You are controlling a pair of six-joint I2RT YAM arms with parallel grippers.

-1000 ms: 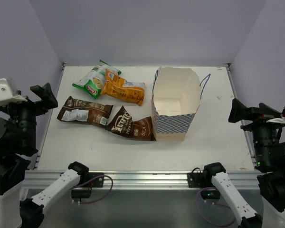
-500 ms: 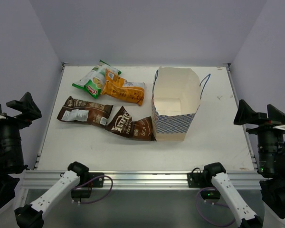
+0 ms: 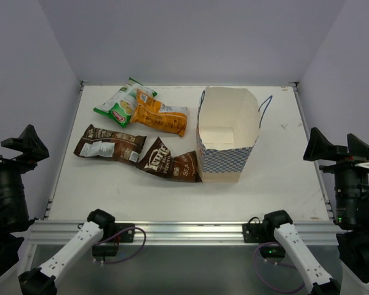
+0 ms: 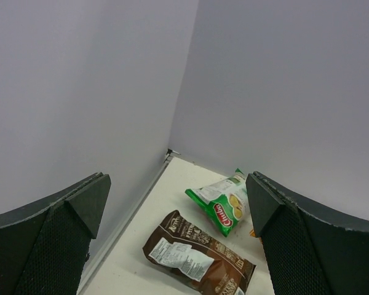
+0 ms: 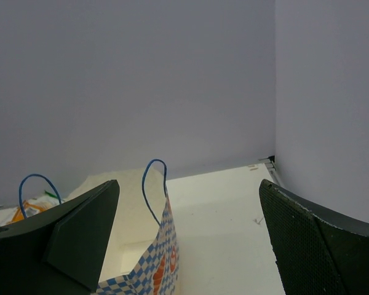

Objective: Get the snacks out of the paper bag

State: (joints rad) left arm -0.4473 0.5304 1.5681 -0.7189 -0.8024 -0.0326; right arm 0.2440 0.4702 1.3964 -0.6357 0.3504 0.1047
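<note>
The checked paper bag (image 3: 227,132) stands upright at the table's centre right, mouth open; only its cream inside shows. Four snacks lie on the table left of it: a green and white packet (image 3: 120,104), an orange one (image 3: 163,117), and two dark brown ones (image 3: 109,144) (image 3: 170,163). My left gripper (image 3: 15,146) is open and empty, off the table's left edge. My right gripper (image 3: 337,147) is open and empty, off the right edge. The left wrist view shows the green packet (image 4: 224,206) and a brown packet (image 4: 197,255). The right wrist view shows the bag (image 5: 144,267) and its blue handle (image 5: 152,184).
The white table (image 3: 277,172) is enclosed by lilac walls at the back and both sides. A metal rail (image 3: 184,228) runs along the near edge, with both arm bases and cables there.
My left gripper has drawn back down and to the left, away from the table. My right gripper has shifted slightly outward. The packets and the bag have not moved.
</note>
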